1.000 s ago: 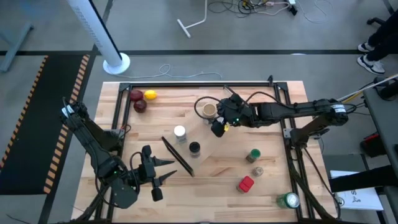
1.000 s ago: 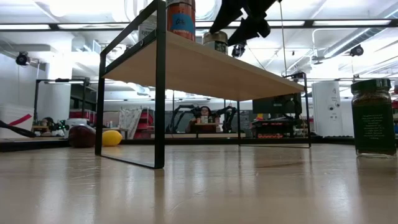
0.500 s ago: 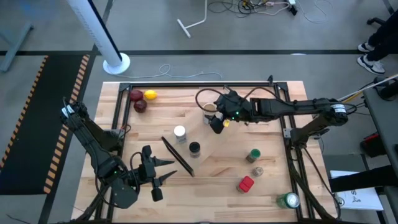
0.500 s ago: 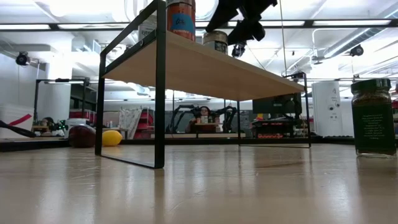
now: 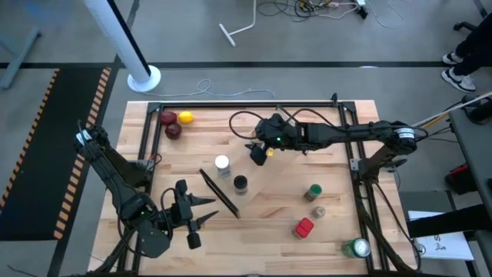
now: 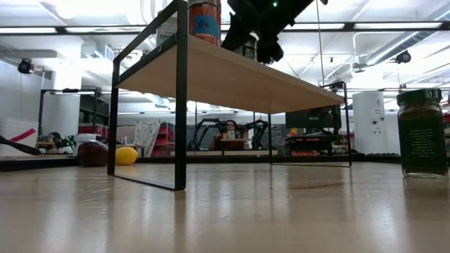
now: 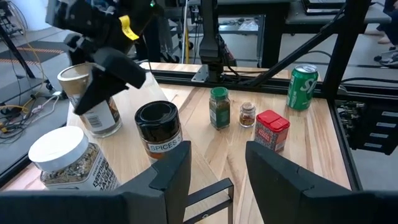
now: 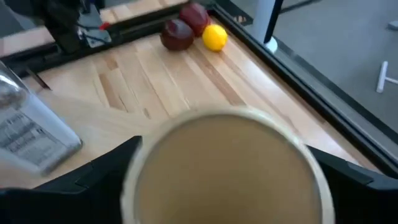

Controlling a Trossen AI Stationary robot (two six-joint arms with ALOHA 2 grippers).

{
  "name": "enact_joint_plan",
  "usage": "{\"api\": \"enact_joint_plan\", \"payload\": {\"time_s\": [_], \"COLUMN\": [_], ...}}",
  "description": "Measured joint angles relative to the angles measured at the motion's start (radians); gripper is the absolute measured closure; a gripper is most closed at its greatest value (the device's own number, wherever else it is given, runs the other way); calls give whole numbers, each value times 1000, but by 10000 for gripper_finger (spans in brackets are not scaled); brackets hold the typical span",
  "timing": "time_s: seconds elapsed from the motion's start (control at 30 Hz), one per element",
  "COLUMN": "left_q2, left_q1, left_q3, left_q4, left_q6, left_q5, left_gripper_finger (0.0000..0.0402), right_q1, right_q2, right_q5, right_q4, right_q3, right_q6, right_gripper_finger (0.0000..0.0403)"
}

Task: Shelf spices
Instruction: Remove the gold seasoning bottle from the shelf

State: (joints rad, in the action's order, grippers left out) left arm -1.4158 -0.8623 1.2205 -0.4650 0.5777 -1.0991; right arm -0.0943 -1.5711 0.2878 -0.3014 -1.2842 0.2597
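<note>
Shelf [image 6: 232,74] standing on the table [image 6: 211,225], plank raised on black end bars, long side running slantwise across the middle in the high view. Right hand [image 5: 259,151] reaching in over the plank, fingers spread wide to either side of the tan cylinder [image 8: 224,168], apparently not yet pinching it. Left hand [image 5: 207,210] parked at the near left of the table, part open on nothing. On the plank beside the cylinder: white-capped jar [image 5: 222,163] and black-capped jar [image 5: 241,183], both upright. Down on the table, well apart from the right hand: green-lidded jar [image 5: 314,191], red box [image 5: 304,228], tiny grey-capped jar [image 5: 317,211] between those two. Roughly halfway, judging by three up and three down. Biggest risk here: closing off-centre and pushing the cylinder over, or sliding it toward the plank's edge and off. Could also clip the white-capped jar nearby on the way out, since little room on the plank. Worth watching the later pick of the tiny jar too: small, easy to knock flat with fingers this wide.
</note>
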Motion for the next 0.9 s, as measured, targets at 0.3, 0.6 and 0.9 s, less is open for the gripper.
{"api": "enact_joint_plan", "payload": {"time_s": [0.3,0.6,0.9], "left_q2": [0,0,0], "left_q1": [-2,-2,-3], "left_q3": [0,0,-6], "left_q4": [-12,-11,-15], "left_q6": [8,8,19], "left_q5": [28,28,37], "left_gripper_finger": [260,260,260], "right_q1": [-14,-16,21], "right_q2": [-23,-29,53], "right_q5": [0,-5,-37], "right_q4": [31,31,-146], "right_q3": [-3,-5,-38], "right_q6": [-14,-17,15], "right_gripper_finger": [96,159,159]}}
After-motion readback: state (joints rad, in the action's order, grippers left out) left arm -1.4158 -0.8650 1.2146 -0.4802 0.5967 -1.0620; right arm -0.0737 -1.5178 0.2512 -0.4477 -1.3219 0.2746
